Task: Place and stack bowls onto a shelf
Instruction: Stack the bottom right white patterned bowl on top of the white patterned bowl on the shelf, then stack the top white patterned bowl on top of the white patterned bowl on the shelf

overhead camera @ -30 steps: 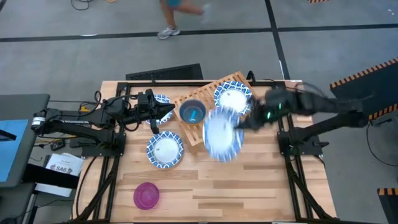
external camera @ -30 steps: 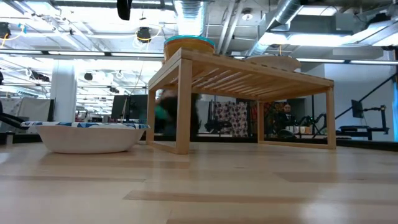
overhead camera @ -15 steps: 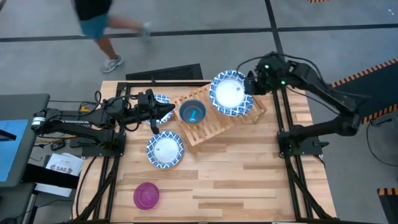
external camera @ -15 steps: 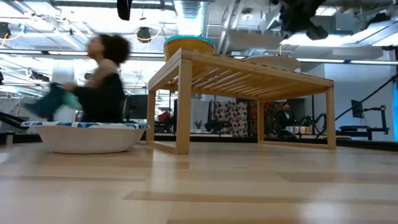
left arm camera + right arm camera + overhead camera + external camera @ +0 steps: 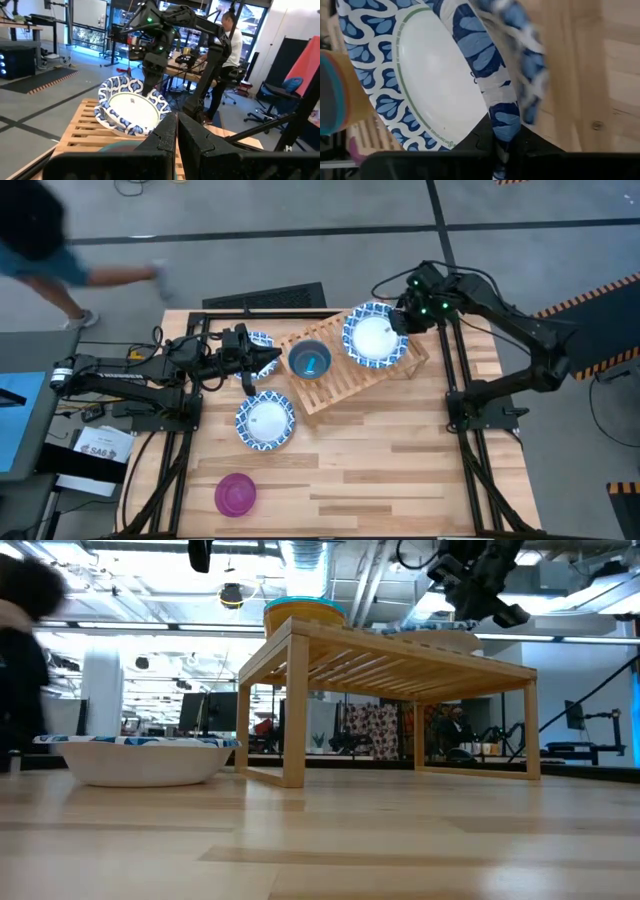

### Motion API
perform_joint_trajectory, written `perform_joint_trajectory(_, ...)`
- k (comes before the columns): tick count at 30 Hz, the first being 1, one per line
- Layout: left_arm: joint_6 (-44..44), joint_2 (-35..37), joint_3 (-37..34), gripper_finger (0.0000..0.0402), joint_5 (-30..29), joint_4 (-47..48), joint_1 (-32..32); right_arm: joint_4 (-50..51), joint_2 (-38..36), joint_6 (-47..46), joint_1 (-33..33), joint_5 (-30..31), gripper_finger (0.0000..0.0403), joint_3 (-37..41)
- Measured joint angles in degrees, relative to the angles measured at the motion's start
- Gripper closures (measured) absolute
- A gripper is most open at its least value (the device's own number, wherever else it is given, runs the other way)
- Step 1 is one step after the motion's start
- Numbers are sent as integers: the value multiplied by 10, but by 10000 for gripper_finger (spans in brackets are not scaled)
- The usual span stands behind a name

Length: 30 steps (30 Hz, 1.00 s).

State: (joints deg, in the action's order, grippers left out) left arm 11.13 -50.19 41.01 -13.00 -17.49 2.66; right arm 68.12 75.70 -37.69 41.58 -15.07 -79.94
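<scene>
My right gripper (image 5: 402,320) is shut on a white bowl with a blue patterned rim (image 5: 375,336) over the right part of the slatted wooden shelf (image 5: 345,385). A second blue-rimmed bowl (image 5: 532,75) lies just under it on the shelf. A stack of teal and orange bowls (image 5: 310,362) stands on the shelf's left part. My left gripper (image 5: 272,360) is shut, left of the shelf and over the edge of another blue-rimmed bowl (image 5: 254,344). A fourth blue-rimmed bowl (image 5: 266,421) and a purple bowl (image 5: 235,494) rest on the table. My right gripper pinches the bowl's rim (image 5: 505,122) on the side toward the table's far right corner, one finger (image 5: 482,136) inside the bowl and one outside. The fingers come from above, slanting down. The held rim (image 5: 150,90) is raised and the bowl tilts, its opposite side low over the shelf.
The shelf (image 5: 400,655) stands on four legs with open space beneath it. Bare wooden tabletop (image 5: 400,470) lies near and right of the shelf. A person (image 5: 40,240) moves on the floor beyond the far left corner, and another person (image 5: 232,45) stands behind the right arm.
My right gripper carried the blue-rimmed bowl from above the table in front of the shelf toward the far right, over the shelf, then lowered it onto the bowl lying there. The gripper stayed shut on the rim. A person crossed the floor beyond the table toward the left.
</scene>
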Motion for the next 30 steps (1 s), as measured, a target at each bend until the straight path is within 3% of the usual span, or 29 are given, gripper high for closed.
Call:
perform_joint_trajectory(15, 6, 0, 0, 401, 4, 0, 0, -8, 0, 35, 25, -17, 339, 0)
perform_joint_trajectory(30, 7, 0, 0, 401, 4, 0, 0, 18, -16, 84, 69, -14, 180, -4)
